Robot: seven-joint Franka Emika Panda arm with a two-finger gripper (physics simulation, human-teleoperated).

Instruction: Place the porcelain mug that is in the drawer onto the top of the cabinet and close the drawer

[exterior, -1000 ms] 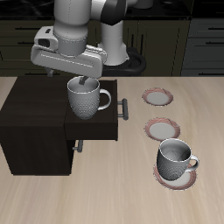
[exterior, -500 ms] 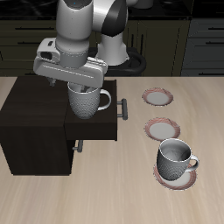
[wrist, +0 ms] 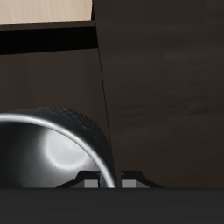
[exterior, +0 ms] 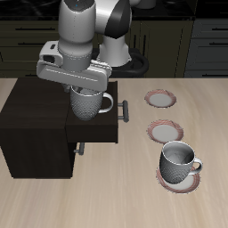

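The porcelain mug (exterior: 87, 106), grey-white and dotted, stands upright in the open upper drawer (exterior: 111, 131) of the dark cabinet (exterior: 31, 111). Its handle points toward the drawer front. My gripper (exterior: 85, 90) is right above it, reaching into its mouth. In the wrist view my gripper (wrist: 109, 180) has one fingertip (wrist: 87, 182) inside the mug's rim (wrist: 74, 122) and the other outside. The jaws stand close together on the mug's wall. The drawer's grey bar handle (exterior: 126, 109) sticks out from its front.
The lower drawer's handle (exterior: 79, 148) sits under the open drawer. Another dotted grey mug (exterior: 178, 161) stands on a plate near the table's front edge. Two empty plates (exterior: 160, 98) (exterior: 165, 132) lie beside the cabinet.
My gripper has come down onto the mug's rim. The mug has shifted slightly and the drawer has slid in slightly.
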